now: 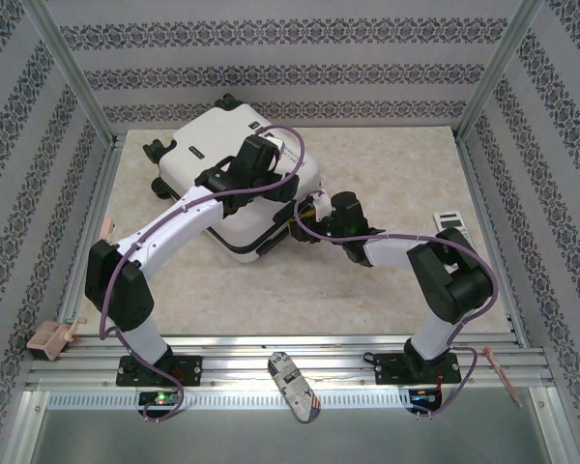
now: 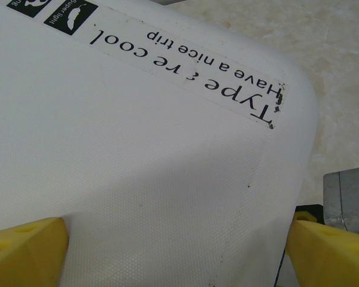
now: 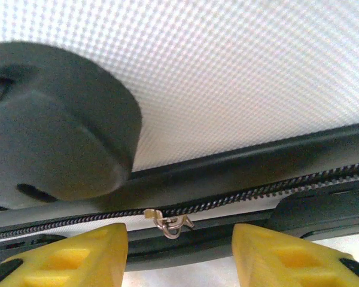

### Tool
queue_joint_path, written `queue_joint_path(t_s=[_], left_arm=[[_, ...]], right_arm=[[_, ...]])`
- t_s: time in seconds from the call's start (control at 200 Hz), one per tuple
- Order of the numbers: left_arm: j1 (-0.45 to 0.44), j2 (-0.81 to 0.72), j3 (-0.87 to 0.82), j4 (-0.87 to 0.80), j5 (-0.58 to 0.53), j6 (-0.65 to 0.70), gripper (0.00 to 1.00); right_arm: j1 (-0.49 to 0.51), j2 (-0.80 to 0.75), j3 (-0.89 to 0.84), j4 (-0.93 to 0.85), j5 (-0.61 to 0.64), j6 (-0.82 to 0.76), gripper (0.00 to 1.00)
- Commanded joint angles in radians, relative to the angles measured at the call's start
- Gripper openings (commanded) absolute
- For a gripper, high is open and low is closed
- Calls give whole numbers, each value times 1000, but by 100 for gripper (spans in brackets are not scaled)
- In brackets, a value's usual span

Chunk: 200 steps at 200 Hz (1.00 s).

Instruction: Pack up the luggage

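The luggage [image 1: 222, 145] is a white hard-shell suitcase lying flat at the back left of the table, lid down, its wheels toward the far left. My left gripper [image 1: 267, 159] hovers over its top near the right corner. In the left wrist view the yellow fingers [image 2: 24, 251] stand wide apart over the white shell [image 2: 143, 155], just below the printed label [image 2: 185, 66], and hold nothing. My right gripper [image 1: 309, 210] faces the suitcase's right side. There the metal zipper pull [image 3: 170, 222] hangs from the black zipper band [image 3: 275, 188], in the gap between the open yellow fingers [image 3: 293, 257], untouched.
A black plastic fitting bulges just left of the zipper pull. A small white device [image 1: 454, 224] lies at the table's right edge. A pink clip [image 1: 48, 338] sits on the left rail, and an oblong object [image 1: 295, 387] lies on the front rail between the arm bases.
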Motion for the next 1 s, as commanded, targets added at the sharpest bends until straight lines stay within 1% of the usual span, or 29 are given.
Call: queue_joint_path(t_s=[0.0, 0.09, 0.175, 0.265, 0.435, 0.52, 0.6, 0.714, 0.874, 0.934, 0.994], left_arm=[[-9, 21, 22, -8, 23, -22, 94], [-9, 21, 20, -7, 23, -23, 94], [-9, 19, 19, -8, 23, -18, 94], [-9, 16, 16, -8, 20, -16, 94], [-9, 16, 13, -7, 13, -12, 94], [-9, 18, 13, -6, 13, -11, 94], [-9, 17, 13, -7, 14, -12, 94], [-9, 17, 12, -7, 15, -11, 94], [-9, 16, 11, -11, 10, -12, 94], [-9, 16, 12, -13, 10, -12, 94], [-9, 17, 13, -13, 10, -11, 94]], right_arm=[[17, 37, 52, 32, -61, -13, 46], [9, 43, 60, 57, -120, 8, 42], [-5, 51, 65, 84, -188, 43, 35], [-22, 52, 61, 117, -260, 85, 30], [-55, 44, 38, 192, -374, 170, 26], [-63, 44, 36, 200, -399, 196, 25], [-63, 46, 41, 181, -394, 195, 25], [-57, 65, 44, 160, -363, 181, 28], [-45, 88, 39, 144, -289, 168, 36], [-39, 84, 29, 137, -240, 162, 43], [-33, 79, 22, 134, -206, 152, 44]])
